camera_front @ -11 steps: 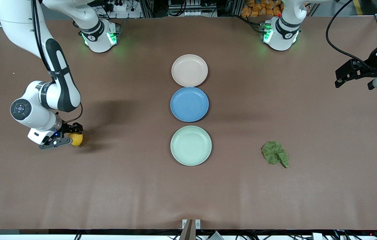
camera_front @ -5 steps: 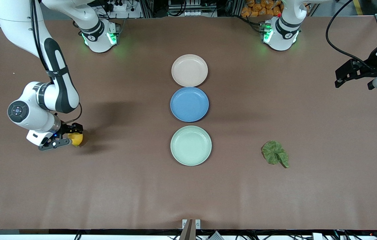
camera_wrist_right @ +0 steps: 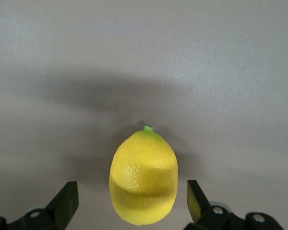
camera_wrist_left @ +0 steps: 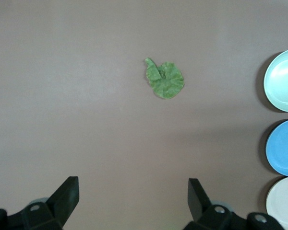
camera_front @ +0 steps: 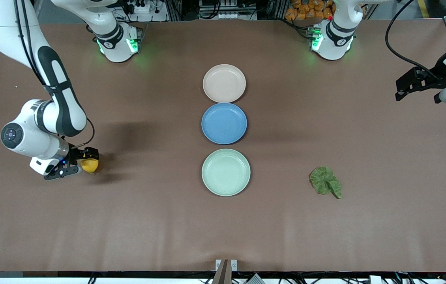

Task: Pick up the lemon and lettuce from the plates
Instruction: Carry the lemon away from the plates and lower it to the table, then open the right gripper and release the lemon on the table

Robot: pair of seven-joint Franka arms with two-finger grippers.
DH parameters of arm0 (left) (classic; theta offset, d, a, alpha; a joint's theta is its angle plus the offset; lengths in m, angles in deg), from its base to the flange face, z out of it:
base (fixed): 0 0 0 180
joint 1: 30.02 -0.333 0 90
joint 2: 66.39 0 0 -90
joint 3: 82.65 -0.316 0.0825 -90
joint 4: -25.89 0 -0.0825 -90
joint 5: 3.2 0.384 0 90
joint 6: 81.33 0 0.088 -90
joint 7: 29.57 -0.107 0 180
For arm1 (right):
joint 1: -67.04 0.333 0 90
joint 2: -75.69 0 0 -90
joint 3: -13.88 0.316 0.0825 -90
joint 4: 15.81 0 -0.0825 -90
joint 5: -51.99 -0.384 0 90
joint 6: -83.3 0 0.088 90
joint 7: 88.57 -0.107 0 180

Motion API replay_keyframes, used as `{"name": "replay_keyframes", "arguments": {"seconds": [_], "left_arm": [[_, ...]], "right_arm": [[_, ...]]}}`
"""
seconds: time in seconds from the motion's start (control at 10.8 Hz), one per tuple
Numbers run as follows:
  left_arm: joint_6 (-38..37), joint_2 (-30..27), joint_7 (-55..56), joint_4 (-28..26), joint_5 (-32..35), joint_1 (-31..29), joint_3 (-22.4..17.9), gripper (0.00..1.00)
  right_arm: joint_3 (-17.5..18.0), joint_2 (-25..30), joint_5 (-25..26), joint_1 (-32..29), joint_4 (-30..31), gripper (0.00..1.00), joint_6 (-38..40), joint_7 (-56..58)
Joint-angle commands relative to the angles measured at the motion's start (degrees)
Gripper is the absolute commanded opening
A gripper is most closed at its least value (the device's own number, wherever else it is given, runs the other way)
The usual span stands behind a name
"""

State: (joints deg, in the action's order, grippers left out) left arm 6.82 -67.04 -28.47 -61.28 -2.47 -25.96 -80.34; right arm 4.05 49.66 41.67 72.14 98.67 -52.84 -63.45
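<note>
The lemon [camera_front: 89, 165] lies on the brown table, toward the right arm's end, off the plates. My right gripper [camera_front: 84, 162] is low at it, open, with the lemon [camera_wrist_right: 144, 175] between its fingers and a gap on each side. The lettuce [camera_front: 325, 185] lies flat on the table toward the left arm's end, beside the mint green plate [camera_front: 225, 189]. The beige plate [camera_front: 224, 97] and the mint plate are both bare. My left gripper [camera_front: 415, 84] is open and empty, up over the table's edge at the left arm's end; its wrist view shows the lettuce [camera_wrist_left: 165, 79].
A bare blue plate [camera_front: 224, 139] sits between the beige and mint plates, all three in a row down the table's middle. They also show in the left wrist view: mint [camera_wrist_left: 283, 79], blue [camera_wrist_left: 284, 146], beige [camera_wrist_left: 284, 201].
My right arm's wrist has drawn back a little toward its end of the table. The lemon has stayed in place. The left arm has barely moved.
</note>
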Motion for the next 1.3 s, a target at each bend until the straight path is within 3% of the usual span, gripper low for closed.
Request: {"name": "replay_keyframes", "arguments": {"seconds": [0.0, 0.28, 0.46, 0.74, 1.02, 1.2], "left_arm": [[-2.27, -0.66, 0.12, 0.24, -0.64, -0.63, -0.2, 1.0], [-2.45, -0.66, 0.3, 0.24, -0.29, -0.81, -0.55, 1.0], [-2.63, -0.58, 0.21, 0.24, -0.29, -0.81, -1.07, 1.0], [-2.72, -0.58, 0.12, 0.59, -0.2, -0.89, -1.43, 1.0], [-2.72, -0.58, -0.23, 0.59, -0.03, -0.89, -1.43, 1.0], [-2.72, -0.58, -0.23, 0.68, -0.29, -0.89, -1.26, 1.0]], "right_arm": [[1.49, 4.48, 0.82, -0.36, -0.06, 1.0, 1.31, -0.42], [2.11, 11.16, 6.45, -1.05, -1.01, 1.0, 8.48, -6.65], [2.19, 13.98, 6.46, -2.45, -7.23, 1.0, 19.89, -6.93], [2.28, 18.28, 6.54, -3.95, -13.23, 1.0, 28.8, -7.02], [6.31, 24.17, 9.0, -7.11, -13.33, 1.0, 31.89, -7.28], [7.99, 25.15, 9.44, -8.79, -16.38, 1.0, 32.25, -7.54]]}}
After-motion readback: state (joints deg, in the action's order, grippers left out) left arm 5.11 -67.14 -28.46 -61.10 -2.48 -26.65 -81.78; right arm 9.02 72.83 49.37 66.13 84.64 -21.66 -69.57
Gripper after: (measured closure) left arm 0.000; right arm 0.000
